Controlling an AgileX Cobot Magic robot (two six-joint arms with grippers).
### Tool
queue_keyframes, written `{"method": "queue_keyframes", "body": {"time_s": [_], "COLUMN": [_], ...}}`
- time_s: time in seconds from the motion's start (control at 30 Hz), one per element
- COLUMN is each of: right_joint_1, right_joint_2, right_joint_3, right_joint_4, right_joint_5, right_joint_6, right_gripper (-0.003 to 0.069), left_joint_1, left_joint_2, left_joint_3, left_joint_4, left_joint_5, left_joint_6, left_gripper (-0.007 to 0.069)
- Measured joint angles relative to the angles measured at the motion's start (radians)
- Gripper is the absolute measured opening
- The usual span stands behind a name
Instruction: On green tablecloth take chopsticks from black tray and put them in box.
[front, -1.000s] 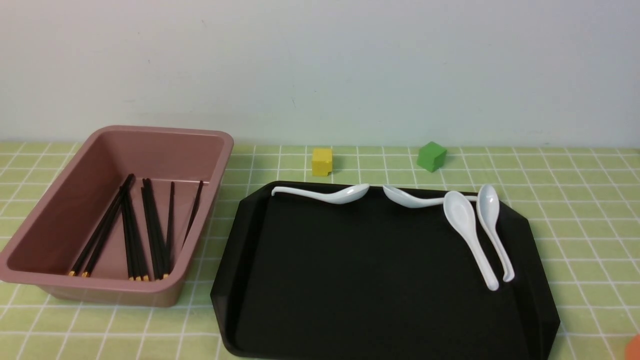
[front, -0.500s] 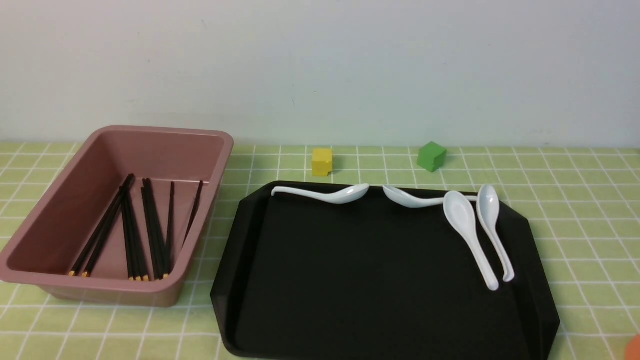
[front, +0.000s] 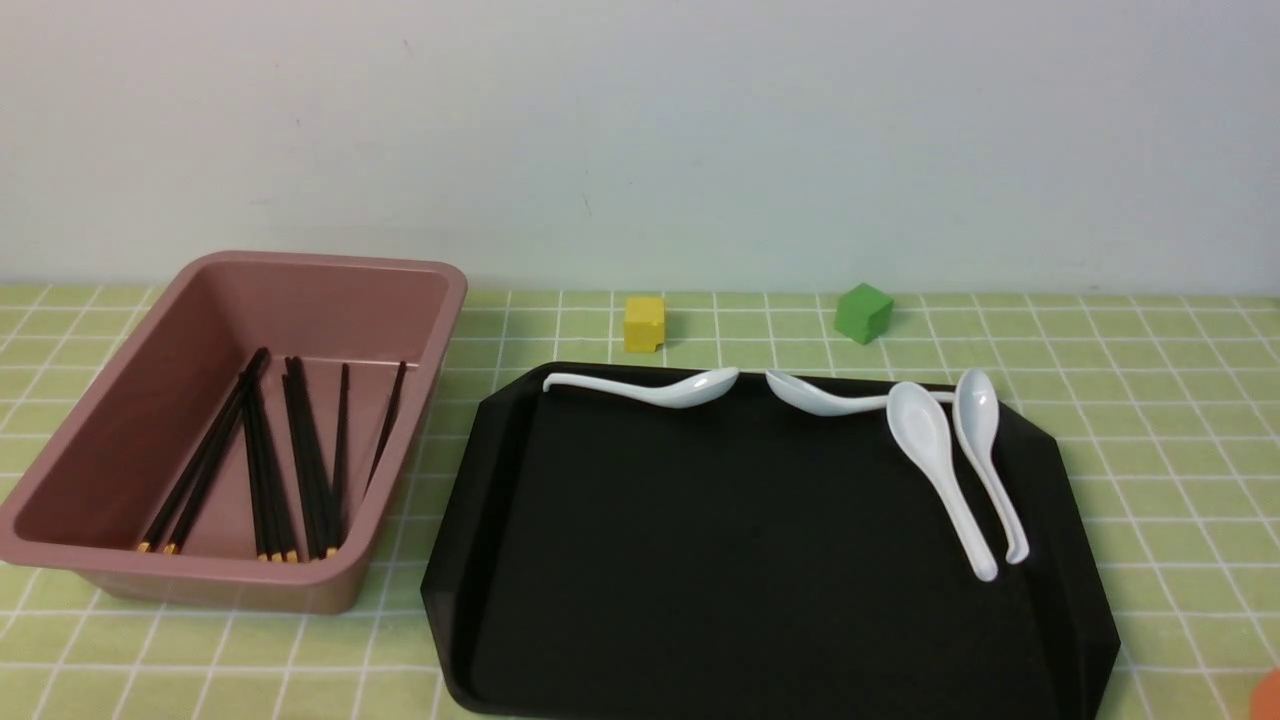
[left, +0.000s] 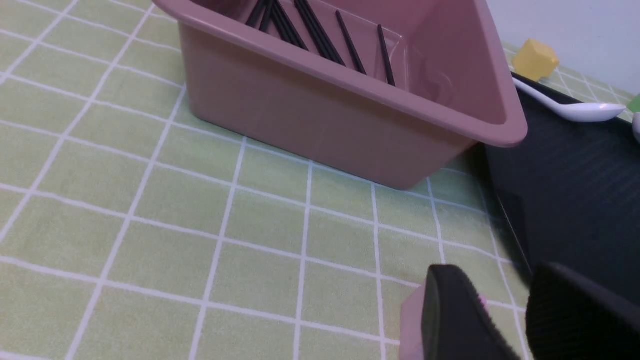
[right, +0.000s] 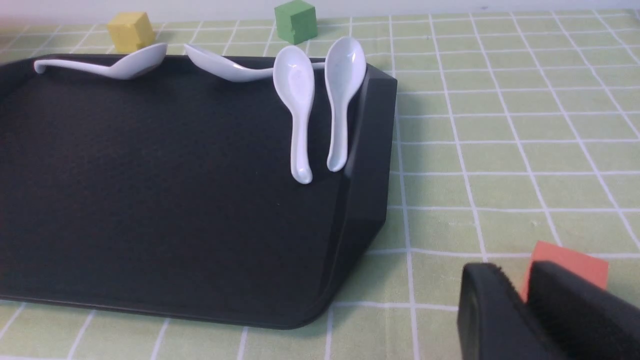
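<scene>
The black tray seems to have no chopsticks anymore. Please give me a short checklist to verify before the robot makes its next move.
1. No chopsticks left on the black tray: ok, only four white spoons lie there.
2. Chopsticks inside the box: ok, all lie on its floor.
3. Left gripper empty: ok, its fingers stand apart with nothing between.
4. Right gripper empty: ok, nothing held, the gap is narrow.
5. Stray chopsticks on the green tablecloth: ok, none visible.

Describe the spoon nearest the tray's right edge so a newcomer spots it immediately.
Find the black tray right of the pink box. At its far right corner two white spoons lie side by side; take the rightmost spoon, against the rim.
</scene>
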Motion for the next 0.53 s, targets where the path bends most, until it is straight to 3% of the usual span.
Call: {"method": "queue_keyframes", "body": {"time_s": [0.53], "right_joint_1": [0.0], "right_joint_2": [0.0], "right_joint_3": [0.0], "right_joint_4": [0.0], "right_joint_5": [0.0], "right_joint_6": [0.0], "right_gripper": [0.0169], "left_joint_1": [0.0], "left_joint_2": [0.0], "left_joint_3": [0.0], "left_joint_4": [0.0], "left_joint_5": [0.0], "left_joint_6": [0.0], "left_gripper": [0.0237]}}
